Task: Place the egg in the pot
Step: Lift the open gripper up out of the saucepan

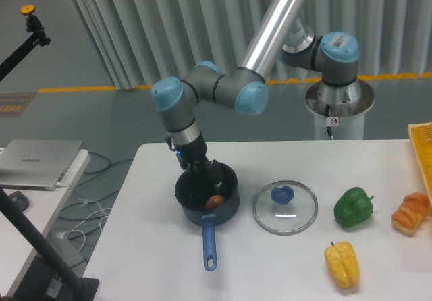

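Observation:
The dark navy pot stands on the white table, left of centre, with its blue handle pointing toward the front edge. The small brownish egg lies inside the pot near its front wall. My gripper hangs just above the egg, over the pot's opening, with its dark fingers apart and nothing between them. The fingertips are hard to make out against the black interior.
A glass lid with a blue knob lies right of the pot. A green pepper, a yellow pepper and an orange ridged bread-like item sit further right. A laptop rests on a side table at left.

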